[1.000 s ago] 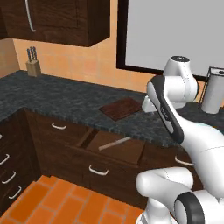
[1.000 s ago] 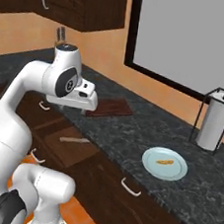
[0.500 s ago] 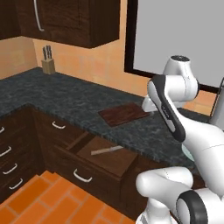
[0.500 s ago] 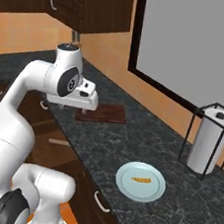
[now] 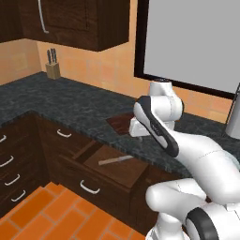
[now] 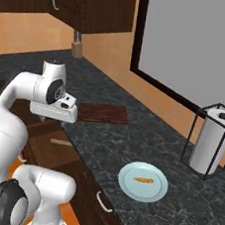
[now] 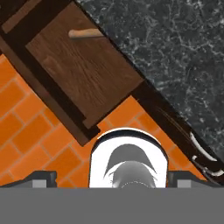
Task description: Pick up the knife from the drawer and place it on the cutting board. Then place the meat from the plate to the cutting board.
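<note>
The slim knife with grey blade and pale brownish handle [image 5: 116, 161] lies flat on the plain wood bottom of the wide dark-brown wooden drawer [image 5: 96, 174], which stands pulled out below the speckled black stone counter [image 5: 70, 108]; nothing holds it. The pincer [image 5: 137, 128] hangs high on the floor side of the counter's front edge, away from the thin dark reddish-brown cutting board [image 5: 122, 123]; its jaws are spread wide and carry nothing. The coming move, as I judge it, turns on 1 relation: the knife lies below the pincer and farther in toward the counter, so the hand must move across over the drawer and then down into it. The knife's long axis runs aslant in the drawer, at a clear angle to the counter edge; in the right base view the handle end [image 6: 61, 142] points away from the plate side. The jaws will likely need to close across that axis. The small orange-yellow meat lump [image 6: 143, 180] rests on the round pale blue-white plate [image 6: 155, 194], well apart from the board.
</note>
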